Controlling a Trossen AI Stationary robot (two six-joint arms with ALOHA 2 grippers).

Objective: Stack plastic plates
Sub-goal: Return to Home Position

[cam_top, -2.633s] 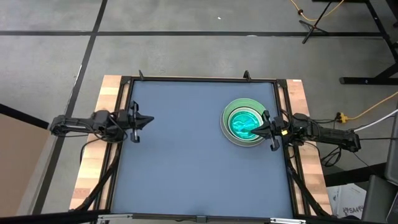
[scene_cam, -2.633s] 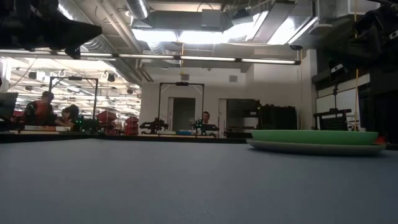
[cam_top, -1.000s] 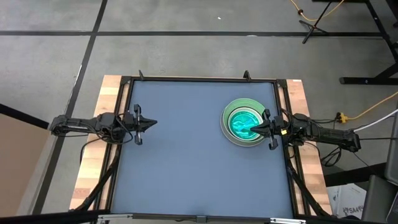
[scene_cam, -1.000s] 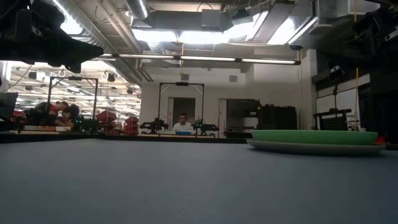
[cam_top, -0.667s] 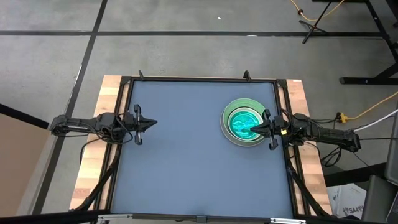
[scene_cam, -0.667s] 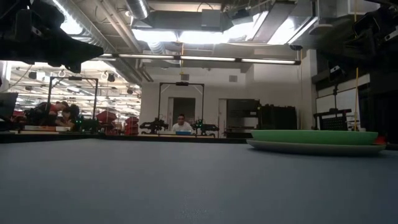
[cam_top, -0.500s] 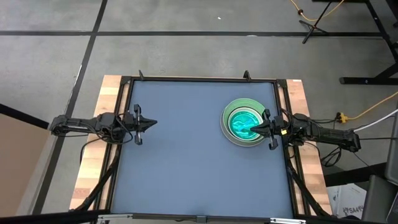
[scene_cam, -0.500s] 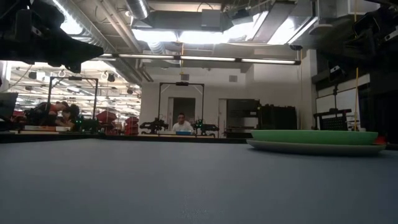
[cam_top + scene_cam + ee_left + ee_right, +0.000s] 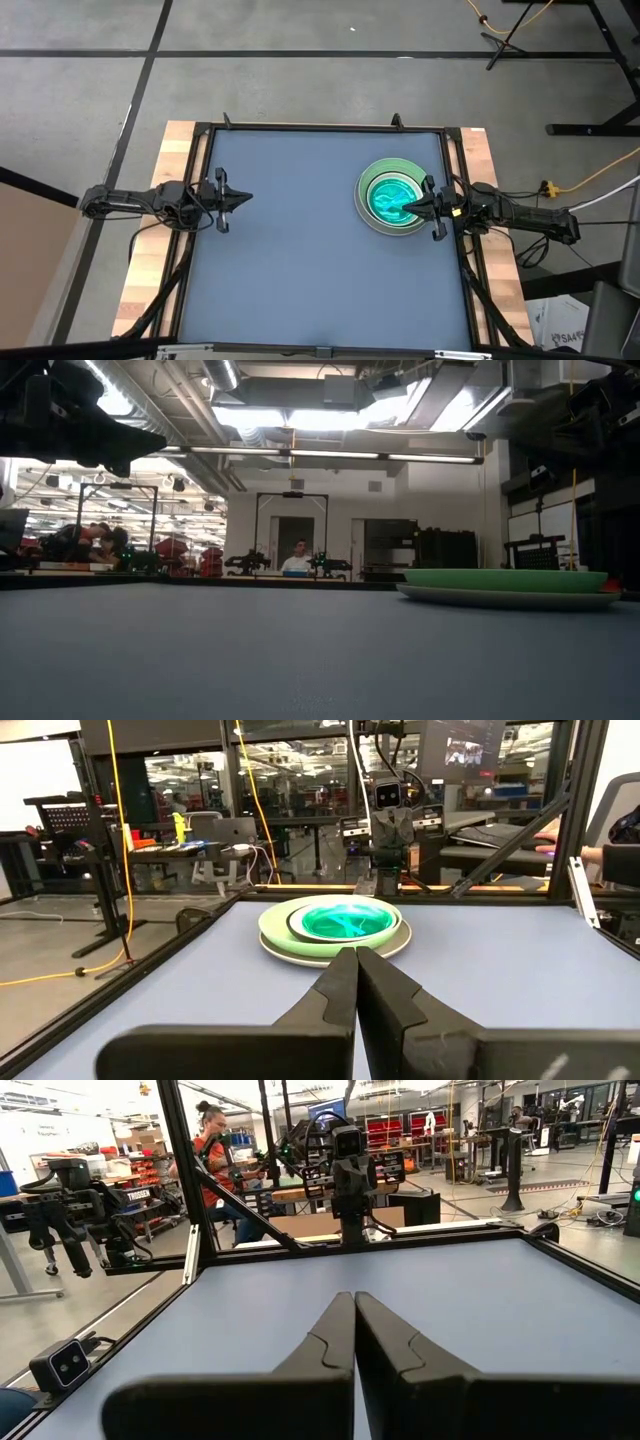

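Observation:
The plastic plates (image 9: pixel 392 196) sit in one stack on the blue table's right half: a large grey one at the bottom, light green above it, a white-rimmed one with a teal-green one inside it on top (image 9: pixel 335 923). The low view shows the stack (image 9: pixel 505 586) resting flat. My right gripper (image 9: pixel 404 208) is shut and hangs level over the stack's right edge, pointing left, clear of it. My left gripper (image 9: pixel 243 198) is shut at the table's left edge, level, its tips (image 9: pixel 355 956) pointing toward the stack.
The blue table top (image 9: pixel 300 270) is ringed by a black frame rail (image 9: pixel 320 127), with wooden strips (image 9: pixel 150 260) outside it. In the right wrist view my shut fingers (image 9: pixel 354 1300) face the left arm's base (image 9: pixel 345 1160). People sit in the room beyond.

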